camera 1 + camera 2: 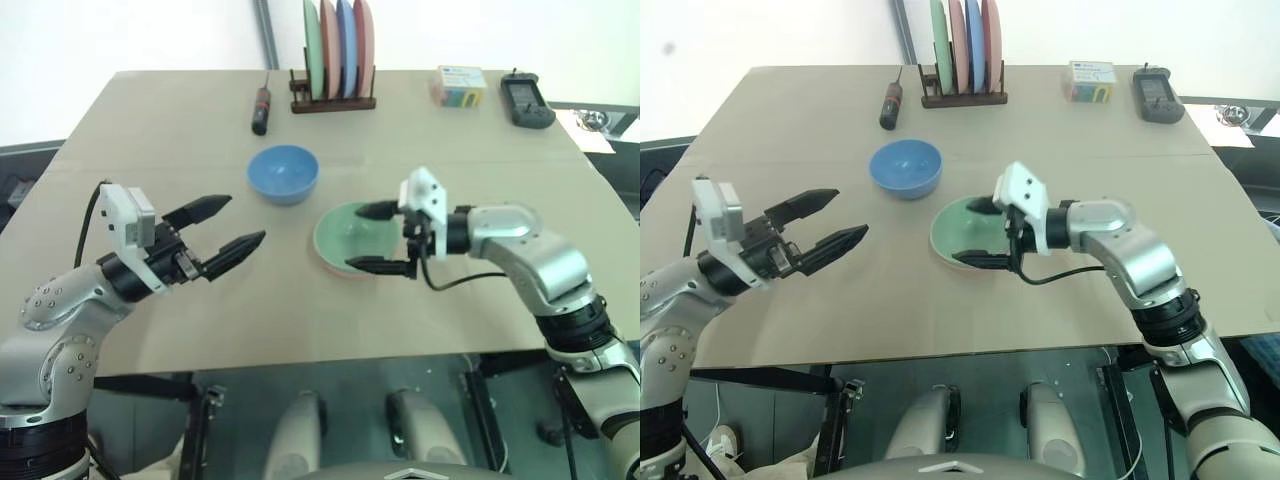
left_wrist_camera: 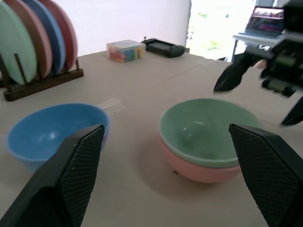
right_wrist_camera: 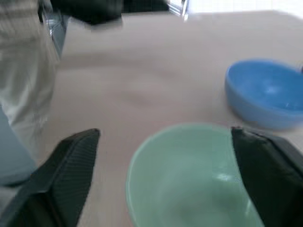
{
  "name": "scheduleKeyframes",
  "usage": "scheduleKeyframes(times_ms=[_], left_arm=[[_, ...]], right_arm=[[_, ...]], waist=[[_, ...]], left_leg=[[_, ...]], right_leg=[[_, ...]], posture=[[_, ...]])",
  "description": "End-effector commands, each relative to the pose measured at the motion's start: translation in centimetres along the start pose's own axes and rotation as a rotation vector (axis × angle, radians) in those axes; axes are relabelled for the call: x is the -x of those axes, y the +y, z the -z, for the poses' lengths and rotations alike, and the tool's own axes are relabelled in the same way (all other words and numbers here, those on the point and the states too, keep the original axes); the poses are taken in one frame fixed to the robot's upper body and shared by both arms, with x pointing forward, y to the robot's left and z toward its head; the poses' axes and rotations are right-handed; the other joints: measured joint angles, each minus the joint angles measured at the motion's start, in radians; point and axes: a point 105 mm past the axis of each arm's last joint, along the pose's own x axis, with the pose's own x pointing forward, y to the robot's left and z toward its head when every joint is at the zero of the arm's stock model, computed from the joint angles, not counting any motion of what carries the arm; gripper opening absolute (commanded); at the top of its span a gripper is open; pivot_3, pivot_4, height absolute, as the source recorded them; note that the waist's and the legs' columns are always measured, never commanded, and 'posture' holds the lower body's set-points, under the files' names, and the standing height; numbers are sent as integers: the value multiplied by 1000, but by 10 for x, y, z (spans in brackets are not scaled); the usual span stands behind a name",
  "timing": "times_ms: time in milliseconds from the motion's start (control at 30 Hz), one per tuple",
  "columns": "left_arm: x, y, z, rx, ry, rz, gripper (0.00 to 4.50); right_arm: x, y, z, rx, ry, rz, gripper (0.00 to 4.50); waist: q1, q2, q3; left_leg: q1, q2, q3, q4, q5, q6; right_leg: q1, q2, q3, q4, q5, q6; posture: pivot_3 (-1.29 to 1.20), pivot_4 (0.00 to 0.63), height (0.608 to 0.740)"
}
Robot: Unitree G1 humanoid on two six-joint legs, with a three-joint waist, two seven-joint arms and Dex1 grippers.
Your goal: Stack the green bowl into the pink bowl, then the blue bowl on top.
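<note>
The green bowl (image 2: pixel 201 127) sits nested inside the pink bowl (image 2: pixel 199 171) near the middle of the table. My right gripper (image 1: pixel 372 238) hovers over the green bowl's right side, pointing left, open and holding nothing. The blue bowl (image 1: pixel 283 172) rests alone on the table behind and to the left of the stack. My left gripper (image 1: pixel 226 230) hangs open above the table left of both bowls, pointing toward them, with nothing between its fingers.
A wooden rack (image 1: pixel 333 100) holding several coloured plates stands at the table's back edge, with a screwdriver (image 1: pixel 261 108) to its left. A small colourful box (image 1: pixel 459 86) and a black device (image 1: pixel 526 100) lie at the back right.
</note>
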Motion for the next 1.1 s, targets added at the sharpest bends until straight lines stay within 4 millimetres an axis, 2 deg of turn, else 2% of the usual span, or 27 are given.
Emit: scheduleKeyframes(times_ms=[33, 100, 167, 267, 433, 500, 567, 600, 633, 667, 700, 733, 767, 900, 967, 1100], left_arm=[[-11, 32, -8, -278, 153, -253, 4500], [-19, 47, -2, -359, 272, -321, 4500], [-34, 55, 6, -529, 428, -289, 4500], [-57, 61, 18, -595, 552, -228, 4500], [-105, 55, 31, -709, 648, -79, 4500], [-119, 51, 38, -726, 676, -26, 4500], [-130, 49, 42, -749, 683, 15, 3988], [-135, 46, 44, -758, 677, 36, 3927], [-138, 46, 45, -759, 676, 48, 3441], [-141, 45, 47, -766, 681, 63, 3210], [-142, 45, 49, -774, 685, 74, 2665], [-143, 45, 48, -773, 685, 82, 2448], [-144, 45, 48, -771, 685, 88, 1956], [-146, 43, 47, -752, 674, 117, 570], [-146, 40, 43, -753, 656, 143, 145], [-144, 32, 25, -724, 578, 187, 145]], right_arm=[[20, -1, -31, 64, -93, 54, 4478], [25, -8, -31, 83, -77, 116, 4478], [29, -13, -29, 92, -61, 159, 4478], [31, -16, -28, 99, -54, 191, 4478], [33, -16, -22, 103, -36, 238, 4478], [35, -15, -21, 99, -33, 255, 4478], [37, -14, -19, 97, -23, 270, 4500], [38, -13, -18, 97, -18, 277, 4500], [39, -13, -17, 97, -13, 283, 4500], [41, -12, -17, 98, -8, 290, 4500], [42, -11, -16, 98, -6, 299, 4500], [44, -10, -16, 97, -4, 310, 4500], [45, -10, -16, 96, -4, 318, 4500], [54, -7, -13, 106, 7, 344, 4500], [58, -4, -12, 125, 4, 353, 4500], [71, 2, -8, 117, -19, 363, 4500]], waist=[[3, 0, 0], [3, 0, 0], [4, 0, 0], [1, 0, 0], [0, 0, 0], [1, 0, 0], [0, 0, 0], [-1, 0, 0], [-2, 0, 0], [-4, 0, 0], [-3, 0, 0], [-3, 0, 0], [-3, 0, 0], [-1, 0, 0], [0, 0, 0], [1, 0, 0]], left_leg=[[0, 0, -1, 0, 0, 0], [1, 0, -1, 0, 0, 0], [1, -1, 0, 0, 0, 0], [1, -1, 0, 0, 0, 0], [-3, -1, 0, -1, 0, 0], [-6, -1, -1, -1, 0, 0], [-12, -1, -2, 1, 0, 0], [-14, -1, -2, 2, 0, 0], [-15, -1, -2, 2, 0, 0], [-15, -1, -2, 2, 0, 0], [-16, -1, -2, 2, 0, 0], [-16, -1, -2, 2, 0, 0], [-16, -1, -2, 2, 0, 0], [-15, -1, -2, 2, 0, 0], [-16, -1, -2, 3, 0, 0], [-16, -1, -2, 3, 0, 0]], right_leg=[[1, 0, -1, 0, 0, 0], [1, 0, -1, 0, 0, 0], [2, 0, -1, 0, 0, 0], [1, 0, -1, 0, 0, 0], [-2, 1, 0, -1, 2, 3], [-4, 1, -1, -1, 2, 3], [-10, 1, -1, 0, 2, 3], [-12, 1, -1, 1, 2, 3], [-13, 1, -1, 2, 2, 3], [-13, 1, -1, 2, 2, 3], [-13, 1, -1, 2, 2, 3], [-14, 1, -1, 2, 2, 3], [-14, 1, -1, 2, 2, 3], [-13, 1, -1, 3, 2, 3], [-13, 1, -1, 3, 2, 3], [-13, 1, -1, 3, 2, 3]], posture=[[0, 150, 740], [0, 150, 740], [0, 150, 740], [0, 150, 740], [0, 150, 740], [0, 150, 740], [0, 150, 740], [0, 150, 740], [0, 150, 740], [0, 150, 740], [0, 150, 740], [0, 150, 740], [0, 150, 740], [0, 150, 740], [0, 150, 740], [0, 150, 740]])
